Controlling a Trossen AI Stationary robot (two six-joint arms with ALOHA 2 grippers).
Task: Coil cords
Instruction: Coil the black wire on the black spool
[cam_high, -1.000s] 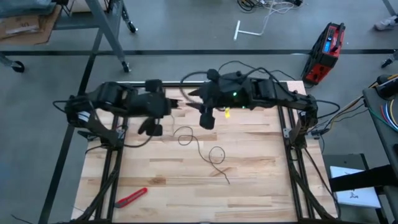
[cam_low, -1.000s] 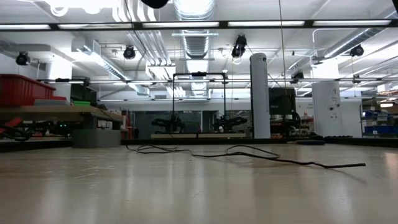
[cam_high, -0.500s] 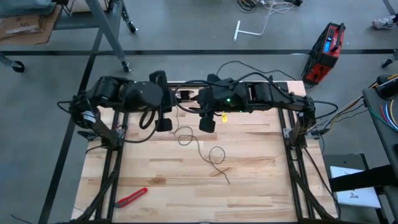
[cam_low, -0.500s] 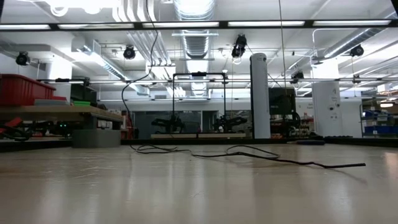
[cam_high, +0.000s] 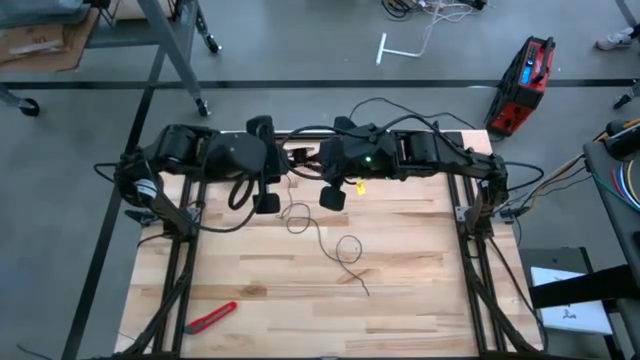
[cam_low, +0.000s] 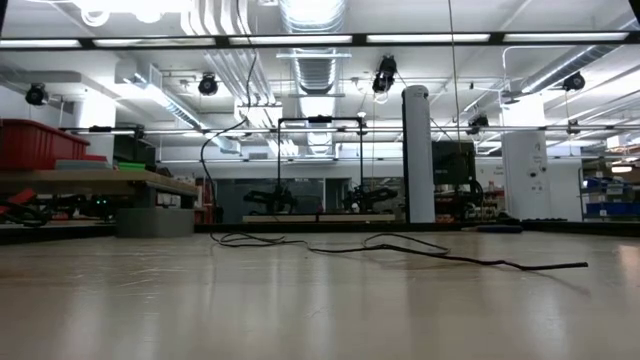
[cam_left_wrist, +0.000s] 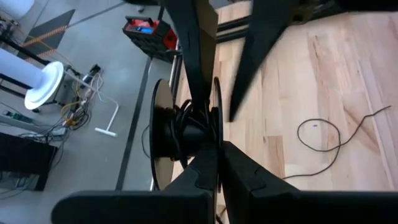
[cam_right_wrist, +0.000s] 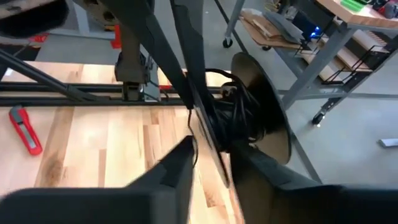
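Black reel (cam_left_wrist: 186, 127) beyond table's far edge (cam_high: 300, 133), between claws.

High view straight down, low view level across table (cam_low: 320, 300), wrist views close (both sharing the reel (cam_left_wrist: 180, 134))

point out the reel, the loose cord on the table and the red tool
reel (cam_left_wrist: 186, 134): left wrist view, wound hub.
loose cord (cam_high: 347, 249): high view, small loop.
red tool (cam_high: 211, 318): high view, mid handle.
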